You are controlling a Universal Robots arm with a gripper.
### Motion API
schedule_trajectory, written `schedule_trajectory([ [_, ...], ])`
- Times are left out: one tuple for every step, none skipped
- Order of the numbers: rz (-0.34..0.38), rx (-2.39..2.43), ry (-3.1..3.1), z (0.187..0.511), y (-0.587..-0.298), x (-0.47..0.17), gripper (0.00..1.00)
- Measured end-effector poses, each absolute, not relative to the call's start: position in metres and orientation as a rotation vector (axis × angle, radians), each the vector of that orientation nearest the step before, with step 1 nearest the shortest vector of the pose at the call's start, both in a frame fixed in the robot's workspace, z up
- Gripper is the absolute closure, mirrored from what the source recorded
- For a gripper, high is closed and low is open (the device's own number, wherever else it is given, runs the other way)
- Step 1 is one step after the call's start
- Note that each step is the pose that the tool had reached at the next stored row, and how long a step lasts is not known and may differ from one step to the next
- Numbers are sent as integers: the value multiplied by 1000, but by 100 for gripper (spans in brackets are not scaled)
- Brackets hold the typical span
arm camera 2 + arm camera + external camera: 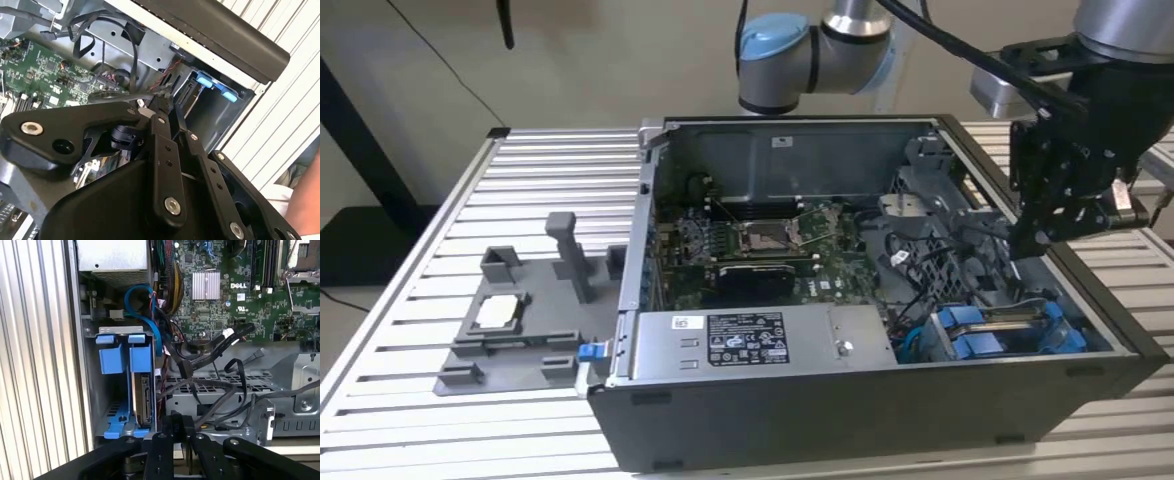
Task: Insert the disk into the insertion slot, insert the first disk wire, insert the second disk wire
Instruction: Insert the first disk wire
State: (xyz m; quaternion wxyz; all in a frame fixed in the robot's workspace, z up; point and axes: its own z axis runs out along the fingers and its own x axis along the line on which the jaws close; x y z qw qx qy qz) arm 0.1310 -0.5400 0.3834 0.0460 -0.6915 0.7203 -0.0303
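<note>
**Concealed and cropped parts around the open dark grey computer case (881, 420).**

In the first wrist view the silver-grey disk in its bright blue carrier frame (145, 402) shows edge-on in the blue-edged dark metal insertion slot (115, 400); its faces are hidden, and whether a wire is plugged into it cannot be told. The black gripper (177, 422) is cut by that picture's edge. In the second wrist view the gripper (162, 100) masks much of the green motherboard (45, 65), and a person's forearm (306, 210) is cropped.

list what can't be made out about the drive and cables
- Whether cables plug into the drive: first wrist view, drive edge-on, joint too small.
- The drive's depth in the bay: exterior view, blue clips cover it.
- What the gripper holds: second wrist view, own links hide it.
</note>
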Motion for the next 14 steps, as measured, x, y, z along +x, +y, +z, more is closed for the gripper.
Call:
schedule_trajectory([
  [-81, -2117, 2205, 383, -540, 134, 81],
  [-68, -2123, 2212, 383, -540, 137, 81],
  [-55, -2129, 2218, 383, -541, 140, 81],
  [-42, -2135, 2225, 383, -541, 143, 81],
  [-30, -2141, 2231, 382, -541, 145, 81],
  [-17, -2147, 2238, 382, -542, 148, 81],
  [-5, -2152, 2244, 382, -542, 151, 81],
  [8, -2158, 2250, 382, -543, 153, 81],
  [21, -2164, 2257, 381, -543, 156, 81],
  [35, -2170, 2263, 381, -544, 159, 81],
  [48, -2176, 2269, 381, -544, 161, 81],
  [60, -2181, 2275, 380, -545, 163, 81],
  [71, -2186, 2280, 380, -545, 164, 81],
  [83, -2191, 2286, 380, -545, 164, 81],
])
